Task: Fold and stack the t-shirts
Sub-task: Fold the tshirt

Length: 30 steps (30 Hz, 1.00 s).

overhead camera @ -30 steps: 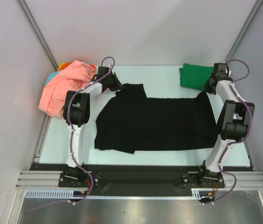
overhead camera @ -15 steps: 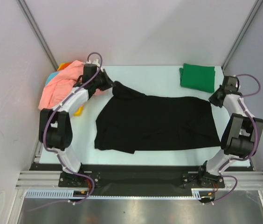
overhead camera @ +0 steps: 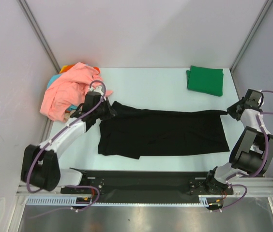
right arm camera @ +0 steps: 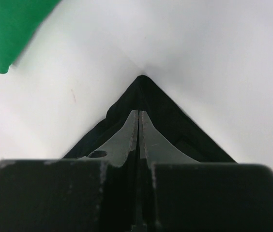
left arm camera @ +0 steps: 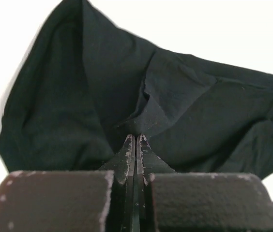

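The black t-shirt [overhead camera: 160,133] lies spread across the middle of the desk [overhead camera: 151,84], running from left of centre almost to the right edge, and its near hem is closer to the near edge than to the far one. Its far edge runs as a nearly straight line between the two arms. The left arm [overhead camera: 66,137] reaches in from the near left corner. The left jaws are pressed together on the shirt's far left corner, and in the left wrist view the dark cloth [left arm camera: 127,87] bunches into creases right at the tips. The right arm [overhead camera: 252,145] bends out along the right edge of the desk. The right jaws are pinched shut on the far right corner of the same shirt, which the right wrist view shows drawn to a sharp point [right arm camera: 148,99] over the pale surface. A folded green t-shirt [overhead camera: 205,79] sits in the far right corner, well apart from the black one. A crumpled salmon-pink t-shirt [overhead camera: 66,94] is heaped at the far left corner and spills over the left edge. Bits of orange cloth [overhead camera: 66,68] and teal cloth [overhead camera: 53,80] show at the far and left sides of that heap.
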Each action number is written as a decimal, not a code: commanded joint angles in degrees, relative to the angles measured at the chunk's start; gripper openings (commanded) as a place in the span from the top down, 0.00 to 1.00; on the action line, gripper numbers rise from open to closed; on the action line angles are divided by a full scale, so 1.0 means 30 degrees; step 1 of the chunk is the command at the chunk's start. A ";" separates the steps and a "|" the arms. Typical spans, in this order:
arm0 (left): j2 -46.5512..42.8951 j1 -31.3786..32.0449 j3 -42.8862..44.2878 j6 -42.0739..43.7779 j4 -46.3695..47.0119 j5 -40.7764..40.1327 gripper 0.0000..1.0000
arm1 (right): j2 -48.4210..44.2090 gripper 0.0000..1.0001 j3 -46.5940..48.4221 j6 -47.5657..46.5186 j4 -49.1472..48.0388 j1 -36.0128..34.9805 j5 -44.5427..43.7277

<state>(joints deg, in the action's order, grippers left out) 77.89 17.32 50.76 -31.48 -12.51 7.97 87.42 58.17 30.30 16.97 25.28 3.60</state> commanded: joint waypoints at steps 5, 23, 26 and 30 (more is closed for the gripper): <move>-0.4628 0.1432 -0.1363 -0.0345 -0.2357 -0.2447 1.00 | -0.0399 1.00 -0.0464 0.0357 -0.1087 0.0158 0.0589; -1.0023 0.3276 -0.6989 -0.2774 -0.4969 -0.2185 0.44 | -0.0281 0.17 -0.0904 0.0592 -0.0794 0.0334 0.0149; -1.0581 0.3601 -0.7106 -0.3420 -0.4823 -0.2508 0.26 | -0.0924 0.05 -0.0876 0.0417 -0.0677 -0.0219 -0.0521; -0.9969 0.3660 -0.7165 -0.3450 -0.3976 -0.3445 0.23 | -0.1921 0.05 -0.0641 -0.0227 -0.0472 -0.2355 -0.1198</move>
<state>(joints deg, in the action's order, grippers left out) 47.37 28.01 29.34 -40.18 -27.24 0.40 85.84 55.00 31.46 16.19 23.20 2.09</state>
